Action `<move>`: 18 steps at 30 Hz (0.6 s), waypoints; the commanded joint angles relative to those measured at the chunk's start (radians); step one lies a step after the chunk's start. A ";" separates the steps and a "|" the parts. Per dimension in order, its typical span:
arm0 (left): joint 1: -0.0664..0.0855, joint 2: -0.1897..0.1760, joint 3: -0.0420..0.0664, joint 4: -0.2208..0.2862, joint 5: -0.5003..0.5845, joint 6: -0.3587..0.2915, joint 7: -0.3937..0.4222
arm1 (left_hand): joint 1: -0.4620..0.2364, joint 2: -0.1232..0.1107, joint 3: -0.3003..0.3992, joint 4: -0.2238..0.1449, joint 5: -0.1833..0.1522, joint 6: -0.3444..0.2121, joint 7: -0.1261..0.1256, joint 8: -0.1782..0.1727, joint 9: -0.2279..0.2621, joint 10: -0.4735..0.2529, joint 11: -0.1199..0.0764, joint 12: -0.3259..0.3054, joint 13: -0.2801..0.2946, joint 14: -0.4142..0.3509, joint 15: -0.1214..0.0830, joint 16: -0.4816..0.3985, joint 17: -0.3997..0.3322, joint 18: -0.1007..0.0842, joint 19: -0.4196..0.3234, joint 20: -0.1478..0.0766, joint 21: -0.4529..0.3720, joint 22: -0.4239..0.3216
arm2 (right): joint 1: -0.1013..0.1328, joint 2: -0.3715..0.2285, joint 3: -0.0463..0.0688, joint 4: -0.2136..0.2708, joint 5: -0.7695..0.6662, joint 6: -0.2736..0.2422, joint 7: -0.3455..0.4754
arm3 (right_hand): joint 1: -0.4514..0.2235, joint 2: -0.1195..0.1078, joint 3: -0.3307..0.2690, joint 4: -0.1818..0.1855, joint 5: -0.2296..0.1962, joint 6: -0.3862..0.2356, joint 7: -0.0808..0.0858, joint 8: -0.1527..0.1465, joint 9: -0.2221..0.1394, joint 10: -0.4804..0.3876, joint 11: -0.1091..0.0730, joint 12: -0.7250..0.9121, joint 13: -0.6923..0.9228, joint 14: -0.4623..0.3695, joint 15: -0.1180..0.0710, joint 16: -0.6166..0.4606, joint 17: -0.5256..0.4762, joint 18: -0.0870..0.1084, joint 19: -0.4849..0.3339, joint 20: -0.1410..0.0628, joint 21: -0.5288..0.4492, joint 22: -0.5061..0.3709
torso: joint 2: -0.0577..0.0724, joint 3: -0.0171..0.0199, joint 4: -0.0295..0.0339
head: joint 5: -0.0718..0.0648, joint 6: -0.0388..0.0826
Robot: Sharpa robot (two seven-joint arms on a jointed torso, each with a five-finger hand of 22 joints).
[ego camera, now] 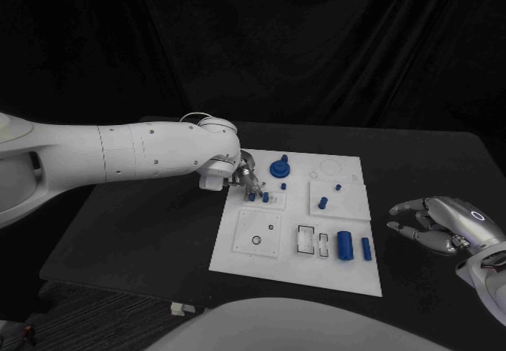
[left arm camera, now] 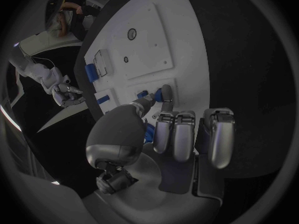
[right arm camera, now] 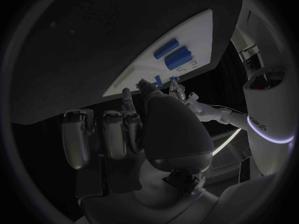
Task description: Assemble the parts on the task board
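Nearest, at the lower right of the head frame, the right hand hangs off the task board over the black table, its fingers curled inward around nothing. Just left of it, on the board's near right part, lie two blue cylinders, the thick cylinder and the slimmer pin; they look like rigid, light, smooth plastic, prone to roll, so I would pinch each across its middle from above. Farther in, at the frame's centre, the left hand reaches down on a small blue peg; in the left wrist view thumb and fingertip are near it, opening rather than pinching it. Beyond that stands a blue knob, upright, best grasped around its stem.
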 commanded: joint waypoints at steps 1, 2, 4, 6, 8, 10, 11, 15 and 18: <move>-0.009 0.004 -0.004 -0.001 0.001 0.008 -0.001 | -0.032 -0.012 -0.064 0.044 -0.025 -0.022 0.016 -0.052 -0.054 0.086 0.012 -0.007 0.247 0.103 0.015 -0.005 0.264 -0.001 0.076 0.014 -0.009 0.246 | -0.003 -0.001 0.000 0.001 -0.003 0.002 -0.013 | 0.010 -0.002 0.005 0.002 0.005 0.007 0.002 0.000 -0.001 0.104 -0.001 0.003 0.263 0.106 -0.006 0.003 0.263 0.003 0.074 -0.006 -0.003 0.248 | 0.000 0.0008 -0.0004 | 0.000 0.000; -0.009 0.004 -0.004 -0.002 0.001 0.010 -0.001 | -0.038 -0.012 -0.082 0.055 -0.027 -0.021 0.018 -0.061 -0.065 0.086 0.014 -0.007 0.247 0.103 0.017 -0.005 0.264 -0.001 0.076 0.016 -0.009 0.246 | -0.003 -0.001 0.000 0.002 -0.003 0.002 -0.014 | 0.010 -0.002 0.005 0.002 0.005 0.007 0.002 0.000 -0.001 0.104 -0.001 0.003 0.263 0.106 -0.006 0.003 0.263 0.003 0.074 -0.006 -0.003 0.248 | 0.001 0.0011 -0.0005 | 0.000 0.000; -0.010 0.004 -0.004 -0.005 0.001 0.016 -0.001 | -0.051 -0.011 -0.113 0.079 -0.028 -0.017 0.020 -0.071 -0.080 0.085 0.016 -0.007 0.247 0.103 0.019 -0.005 0.264 -0.001 0.076 0.019 -0.010 0.246 | -0.003 -0.002 0.000 0.002 -0.003 0.002 -0.014 | 0.011 -0.002 0.006 0.001 0.006 0.007 0.002 0.000 -0.002 0.104 -0.001 0.003 0.263 0.106 -0.006 0.003 0.263 0.003 0.074 -0.006 -0.003 0.248 | 0.001 0.0005 -0.0012 | -0.001 0.000; -0.010 0.004 -0.004 -0.007 0.001 0.019 -0.001 | -0.060 -0.007 -0.133 0.095 -0.028 -0.017 0.022 -0.079 -0.089 0.084 0.018 -0.008 0.246 0.103 0.020 -0.005 0.264 0.000 0.074 0.020 -0.013 0.245 | -0.003 -0.002 0.000 0.002 -0.003 0.002 -0.014 | 0.011 -0.002 0.006 0.001 0.006 0.007 0.002 0.000 -0.002 0.104 -0.001 0.003 0.263 0.106 -0.006 0.003 0.263 0.003 0.074 -0.006 -0.003 0.248 | 0.000 0.0004 -0.0016 | -0.001 0.000; -0.010 0.004 -0.004 -0.009 0.001 0.023 -0.001 | -0.062 -0.004 -0.141 0.102 -0.028 -0.015 0.022 -0.081 -0.092 0.084 0.018 -0.008 0.246 0.103 0.021 -0.005 0.264 0.000 0.074 0.020 -0.013 0.245 | -0.003 -0.003 0.000 0.002 -0.003 0.002 -0.014 | 0.012 -0.002 0.006 0.000 0.007 0.007 0.002 0.000 -0.002 0.104 -0.001 0.003 0.263 0.106 -0.006 0.003 0.263 0.003 0.075 -0.006 -0.003 0.249 | 0.000 0.0005 -0.0019 | -0.001 0.000; -0.010 0.004 -0.004 -0.011 0.001 0.027 -0.001 | -0.061 0.001 -0.144 0.106 -0.028 -0.014 0.022 -0.081 -0.093 0.083 0.018 -0.010 0.245 0.103 0.021 -0.005 0.264 0.000 0.073 0.021 -0.015 0.244 | -0.003 -0.003 0.000 0.003 -0.003 0.002 -0.014 | 0.012 -0.002 0.006 0.000 0.007 0.007 0.002 0.000 -0.002 0.104 -0.001 0.003 0.263 0.106 -0.006 0.003 0.263 0.003 0.075 -0.006 -0.003 0.249 | 0.000 0.0005 -0.0016 | -0.002 0.000; -0.010 0.004 -0.004 -0.012 0.001 0.029 -0.002 | -0.058 0.005 -0.145 0.107 -0.027 -0.013 0.021 -0.080 -0.093 0.083 0.018 -0.010 0.245 0.103 0.021 -0.005 0.264 0.000 0.073 0.021 -0.015 0.244 | -0.003 -0.003 0.000 0.003 -0.003 0.002 -0.014 | 0.012 -0.002 0.006 0.000 0.007 0.007 0.002 0.000 -0.002 0.104 -0.001 0.003 0.263 0.106 -0.006 0.003 0.263 0.003 0.075 -0.006 -0.003 0.249 | 0.000 0.0005 -0.0017 | -0.002 0.000; -0.010 0.004 -0.004 -0.014 0.001 0.034 -0.001 | -0.047 0.019 -0.150 0.109 -0.024 -0.008 0.020 -0.066 -0.081 0.081 0.018 -0.012 0.244 0.103 0.021 -0.005 0.264 0.001 0.072 0.022 -0.017 0.244 | -0.003 -0.002 0.000 0.002 -0.003 0.002 -0.014 | 0.013 -0.002 0.007 -0.001 0.008 0.007 0.002 -0.001 -0.002 0.104 -0.001 0.003 0.263 0.106 -0.006 0.003 0.263 0.003 0.075 -0.006 -0.003 0.249 | 0.000 0.0001 -0.0018 | -0.002 0.000; -0.011 0.004 -0.004 -0.015 0.001 0.034 -0.001 | -0.044 0.026 -0.156 0.114 -0.023 -0.009 0.019 -0.056 -0.068 0.080 0.017 -0.013 0.244 0.103 0.021 -0.005 0.264 0.001 0.071 0.022 -0.018 0.243 | -0.003 -0.002 0.000 0.002 -0.003 0.001 -0.014 | 0.014 -0.001 0.007 -0.001 0.010 0.007 0.002 -0.001 -0.002 0.104 -0.001 0.003 0.263 0.106 -0.006 0.003 0.263 0.003 0.074 -0.006 -0.003 0.248 | 0.000 0.0001 -0.0017 | -0.002 0.000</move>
